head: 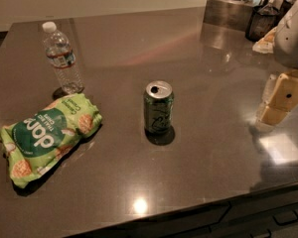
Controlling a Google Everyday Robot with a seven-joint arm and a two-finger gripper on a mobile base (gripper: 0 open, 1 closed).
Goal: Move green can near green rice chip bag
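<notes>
The green can [158, 107] stands upright near the middle of the dark counter, silver top and pull tab facing up. The green rice chip bag [47, 138] lies flat at the front left of the counter, about a can's height to the left of the can. My gripper [280, 100] hangs at the right edge of the view, above the counter and well to the right of the can. It holds nothing that I can see.
A clear plastic water bottle [62, 58] stands behind the bag at the back left. A metal container [228, 6] and dark jars [262, 21] crowd the back right corner. The counter's front edge [188, 209] runs along the bottom.
</notes>
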